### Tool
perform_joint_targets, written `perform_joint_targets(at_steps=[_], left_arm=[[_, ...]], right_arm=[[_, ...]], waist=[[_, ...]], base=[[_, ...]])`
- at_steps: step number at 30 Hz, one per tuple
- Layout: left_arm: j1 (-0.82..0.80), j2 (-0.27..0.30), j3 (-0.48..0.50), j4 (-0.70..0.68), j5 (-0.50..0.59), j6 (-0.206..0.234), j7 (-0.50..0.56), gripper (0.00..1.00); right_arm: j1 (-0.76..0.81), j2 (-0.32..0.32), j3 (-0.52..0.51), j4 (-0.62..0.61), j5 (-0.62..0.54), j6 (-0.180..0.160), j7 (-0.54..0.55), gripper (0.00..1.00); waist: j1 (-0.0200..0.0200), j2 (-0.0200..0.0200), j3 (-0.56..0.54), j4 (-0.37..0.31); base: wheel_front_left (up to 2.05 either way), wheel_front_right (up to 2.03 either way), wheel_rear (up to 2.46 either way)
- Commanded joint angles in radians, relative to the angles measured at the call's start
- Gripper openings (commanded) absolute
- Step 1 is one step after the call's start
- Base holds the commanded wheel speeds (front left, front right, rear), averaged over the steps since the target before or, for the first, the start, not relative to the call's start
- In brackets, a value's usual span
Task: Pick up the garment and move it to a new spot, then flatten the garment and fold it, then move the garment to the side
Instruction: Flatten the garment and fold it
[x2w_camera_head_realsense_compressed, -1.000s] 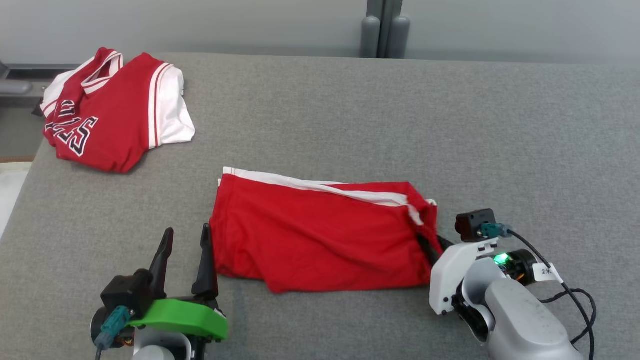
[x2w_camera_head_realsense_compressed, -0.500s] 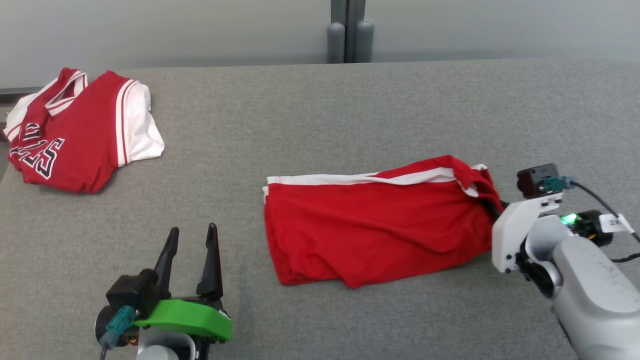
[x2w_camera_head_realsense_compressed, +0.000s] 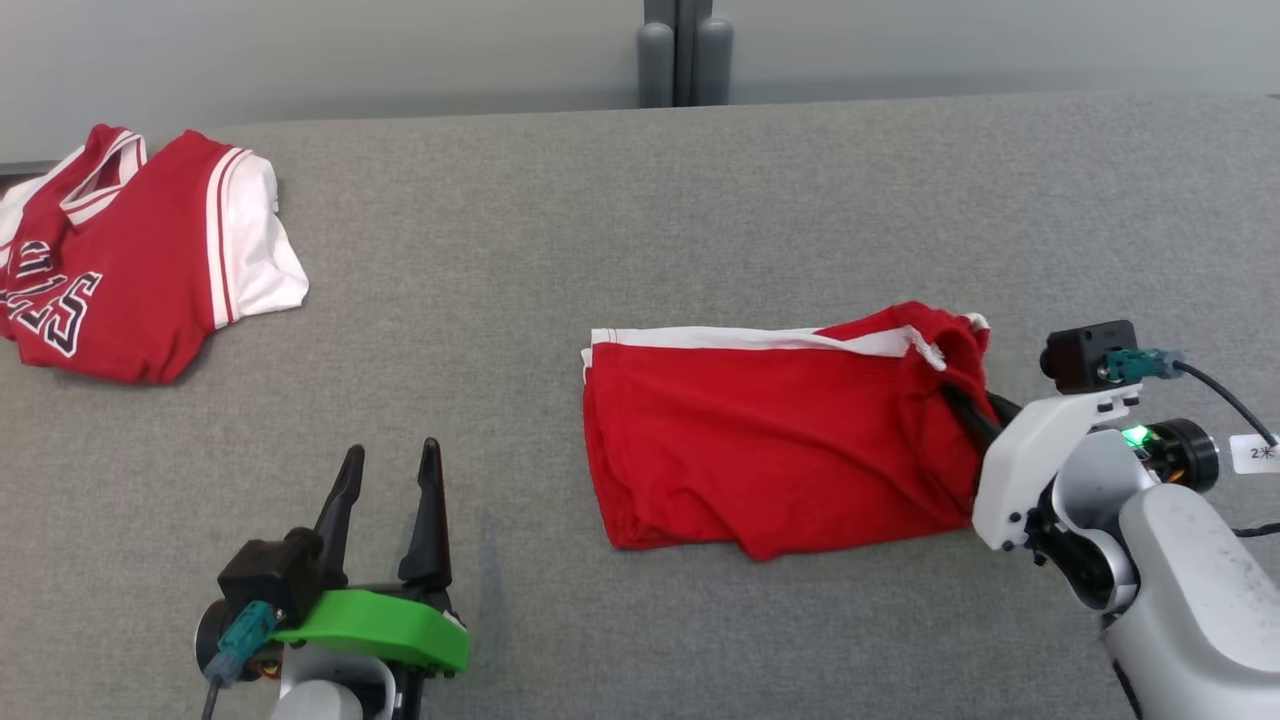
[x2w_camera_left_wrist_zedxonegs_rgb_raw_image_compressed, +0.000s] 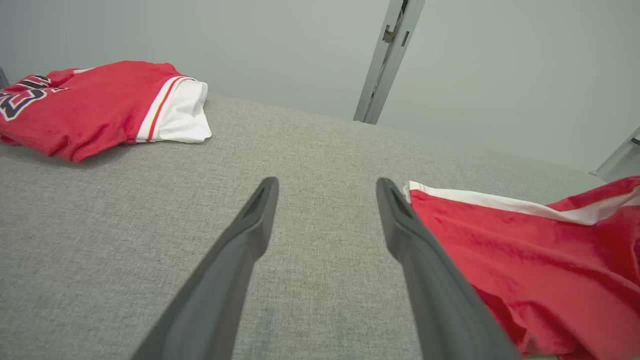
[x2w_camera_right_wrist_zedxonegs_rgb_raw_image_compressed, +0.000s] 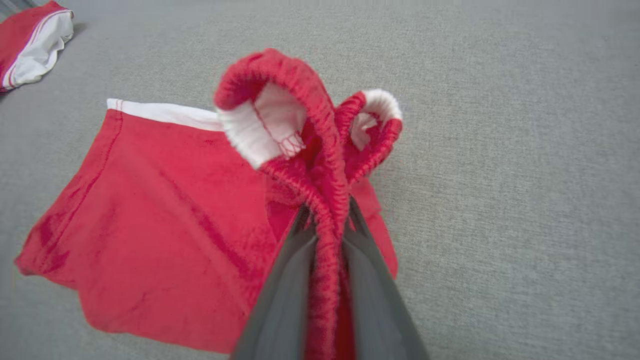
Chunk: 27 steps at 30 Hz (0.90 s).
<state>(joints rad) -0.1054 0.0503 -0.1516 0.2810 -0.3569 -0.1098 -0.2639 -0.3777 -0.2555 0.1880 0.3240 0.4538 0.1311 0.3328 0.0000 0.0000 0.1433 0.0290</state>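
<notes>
Shorts (x2w_camera_head_realsense_compressed: 770, 440), waistband pinched in the right claw (x2w_camera_right_wrist_zedxonegs_rgb_raw_image_compressed: 327, 220), have slid rightward, away from the jersey (x2w_camera_head_realsense_compressed: 130, 270); left claw (x2w_camera_head_realsense_compressed: 391, 452) gapes wide, idle. Relocation looks underway; flattening comes next.

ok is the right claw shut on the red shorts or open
Shut on the red shorts: the right claw has both fingers pressed against the bunched waistband, cloth sandwiched between them.

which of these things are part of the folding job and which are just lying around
In the job: red shorts, waistband pinched in the right gripper.
Lying about: red-and-white jersey at far left; left gripper, open, holding nothing.
</notes>
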Motion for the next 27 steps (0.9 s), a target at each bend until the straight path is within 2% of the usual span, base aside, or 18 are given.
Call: perform_joint_targets(at_steps=[1,6,12,18,24,25,26,27], left_arm=[[-0.016,0.001,-0.001,0.000,0.001,-0.002,0.000,1.00],[-0.033,0.001,-0.013,-0.001,-0.004,-0.002,0.000,1.00],[-0.040,0.001,-0.022,-0.004,-0.013,0.002,0.000,1.00],[-0.054,0.001,-0.041,-0.003,-0.031,0.006,0.000,1.00],[-0.056,0.001,-0.051,0.001,-0.041,0.011,0.000,1.00],[-0.055,0.001,-0.052,0.002,-0.041,0.011,0.000,1.00],[-0.055,0.001,-0.053,0.003,-0.041,0.012,0.000,1.00],[-0.054,0.001,-0.054,0.004,-0.042,0.012,0.000,1.00]], right_arm=[[0.010,0.015,0.008,-0.024,0.010,-0.001,0.004,0.00],[-0.002,0.101,0.035,-0.077,0.051,-0.001,0.013,0.00],[-0.044,0.179,0.091,-0.048,0.067,-0.001,-0.011,0.00],[-0.095,0.202,0.156,0.043,0.090,-0.001,-0.052,0.00],[-0.146,0.203,0.248,0.142,0.165,-0.001,-0.105,0.01],[-0.155,0.203,0.261,0.159,0.173,-0.001,-0.115,0.13],[-0.162,0.204,0.275,0.173,0.180,-0.001,-0.122,0.28],[-0.169,0.204,0.287,0.189,0.195,-0.001,-0.131,0.59]], waist=[[0.0000,0.0000,0.004,0.006],[0.0000,0.0000,0.011,0.021],[0.0000,0.0000,0.023,0.046],[0.0000,0.0000,0.036,0.079],[0.0000,0.0000,0.035,0.103],[0.0000,0.0000,0.034,0.106],[0.0000,0.0000,0.033,0.108],[0.0000,0.0000,0.031,0.110]], base=[[0.00,0.00,0.00],[0.00,0.00,0.00],[0.00,0.00,0.00],[0.00,0.00,0.00],[0.00,0.00,0.00],[0.00,0.00,0.00],[0.00,0.00,0.00],[0.00,0.00,0.00]])
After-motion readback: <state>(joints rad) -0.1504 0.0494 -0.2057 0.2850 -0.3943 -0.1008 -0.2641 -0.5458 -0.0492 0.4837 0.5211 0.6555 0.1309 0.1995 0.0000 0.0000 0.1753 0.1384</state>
